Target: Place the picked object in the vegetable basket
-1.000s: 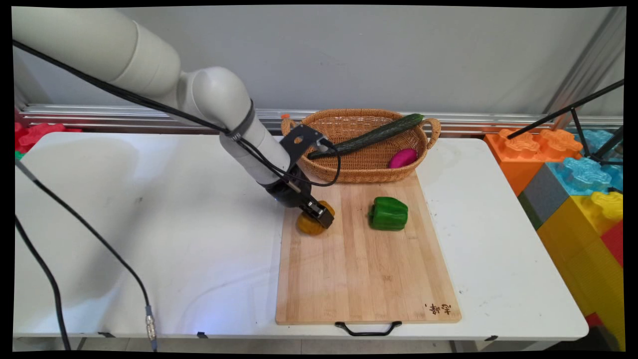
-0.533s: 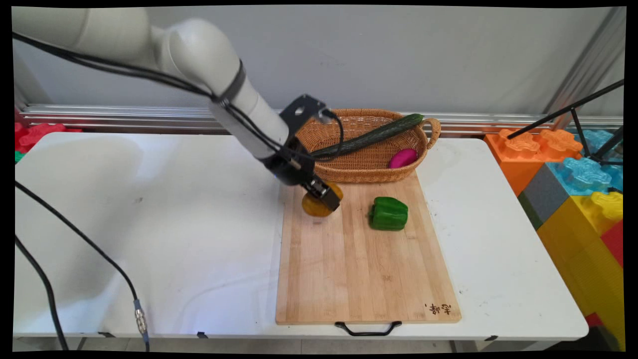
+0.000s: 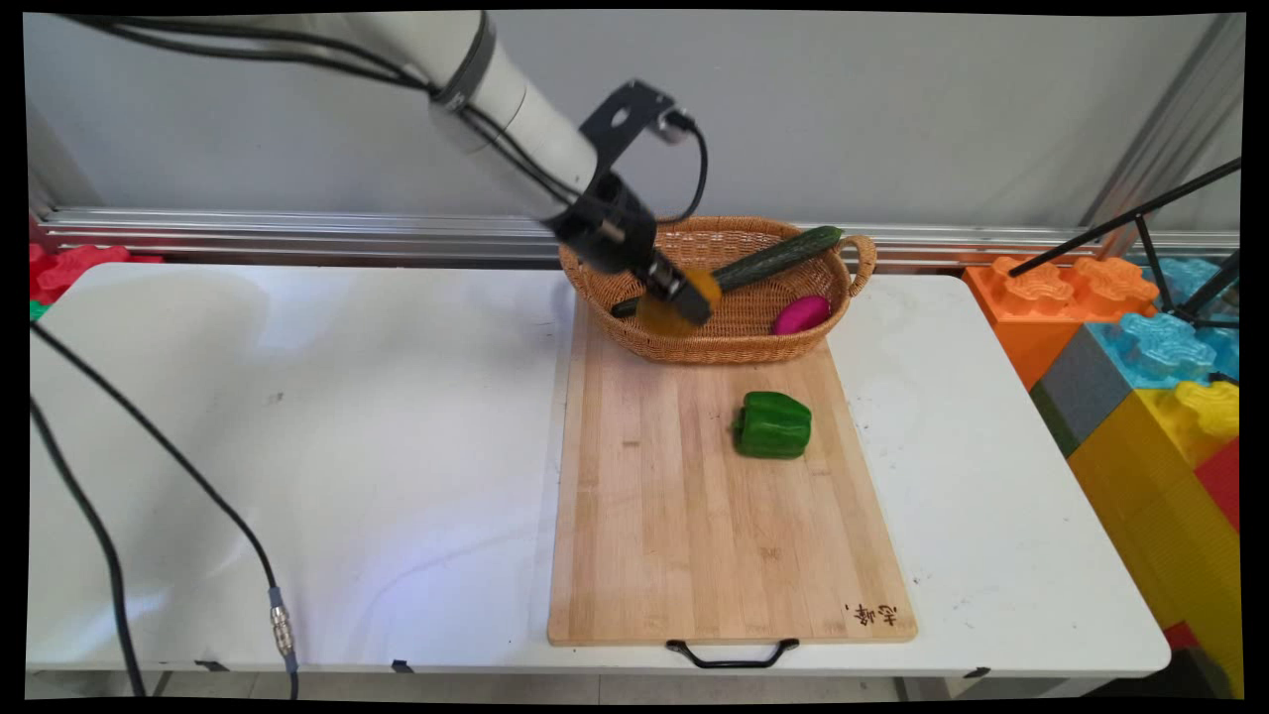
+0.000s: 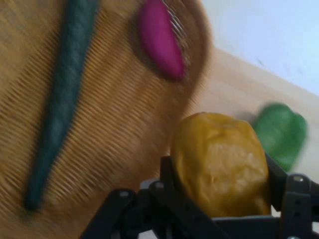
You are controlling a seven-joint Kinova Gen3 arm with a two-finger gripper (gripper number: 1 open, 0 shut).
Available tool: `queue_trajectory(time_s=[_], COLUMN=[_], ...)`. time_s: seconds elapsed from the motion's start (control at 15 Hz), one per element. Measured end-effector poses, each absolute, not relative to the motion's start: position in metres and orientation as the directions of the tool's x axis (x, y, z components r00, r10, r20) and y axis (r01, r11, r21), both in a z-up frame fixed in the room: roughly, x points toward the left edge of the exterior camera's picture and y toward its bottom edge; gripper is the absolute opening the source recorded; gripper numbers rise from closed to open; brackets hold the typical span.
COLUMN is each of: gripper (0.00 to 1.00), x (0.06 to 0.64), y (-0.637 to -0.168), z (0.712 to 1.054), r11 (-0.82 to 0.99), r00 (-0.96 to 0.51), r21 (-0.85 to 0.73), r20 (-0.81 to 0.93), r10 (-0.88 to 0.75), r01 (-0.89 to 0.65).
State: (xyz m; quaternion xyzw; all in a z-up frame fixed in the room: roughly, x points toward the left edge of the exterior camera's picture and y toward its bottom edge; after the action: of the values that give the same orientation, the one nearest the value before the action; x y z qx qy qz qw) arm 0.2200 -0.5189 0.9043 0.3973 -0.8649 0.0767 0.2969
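My gripper (image 3: 684,297) is shut on a yellow-orange lumpy vegetable (image 3: 674,309), held in the air over the left part of the wicker basket (image 3: 734,342). In the hand view the yellow vegetable (image 4: 222,164) sits between the black fingers (image 4: 294,191), above the basket's weave (image 4: 114,124). Inside the basket lie a long dark green cucumber (image 3: 763,263) and a magenta vegetable (image 3: 801,313); the hand view shows the cucumber (image 4: 60,99) and the magenta vegetable (image 4: 160,39) too. A green bell pepper (image 3: 772,424) lies on the wooden cutting board (image 3: 694,535).
The cutting board has a black handle (image 3: 732,654) at the table's near edge. Large coloured toy blocks (image 3: 1150,367) stand to the right of the table, with a black tripod leg (image 3: 1120,223) above them. Black cables (image 3: 149,446) hang over the table's left side.
The gripper has lifted the yellow vegetable off the cutting board's far left corner and carried it up and to the right, over the basket. The pepper has not moved.
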Motion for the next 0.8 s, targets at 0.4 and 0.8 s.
queue_trajectory(time_s=[0.4, 0.8], gripper=[0.0, 0.0], x=[0.218, 0.214], y=[-0.584, -0.619], z=[0.876, 0.821], r11=[0.683, 0.694], r00=[-0.53, -0.558], r21=[0.028, 0.016], r20=[0.608, 0.582], r10=[-0.591, -0.592], r01=[-0.73, -0.72])
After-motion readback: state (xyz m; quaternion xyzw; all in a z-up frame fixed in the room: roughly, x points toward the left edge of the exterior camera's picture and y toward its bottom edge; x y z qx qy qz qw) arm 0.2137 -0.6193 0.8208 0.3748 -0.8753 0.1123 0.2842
